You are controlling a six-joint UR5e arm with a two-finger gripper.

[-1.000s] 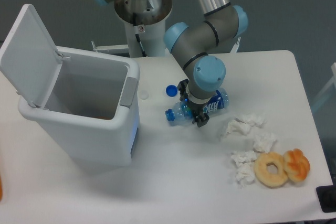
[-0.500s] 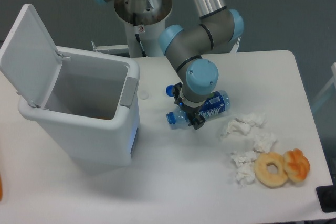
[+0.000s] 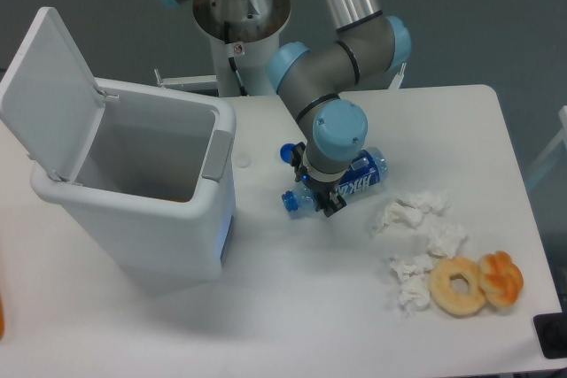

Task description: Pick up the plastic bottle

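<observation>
Clear plastic with a blue label marks the plastic bottle [image 3: 354, 181], which is laid on its side on the tabletop [image 3: 292, 298], its long axis slanted from upper right down to the neck at lower left. It is straddled mid-body from above by the tool [image 3: 321, 198]; whether the fingers are pressed against it cannot be told.

From my remote station: the bottle [image 3: 354, 185] lies on its side mid-table [image 3: 292, 298], the gripper [image 3: 319, 198] over it, a loose cap [image 3: 288, 153] just behind-left. The open bin [image 3: 142, 188] stands left; tissues [image 3: 416, 236] and a doughnut and a bread roll lie front-right.
</observation>
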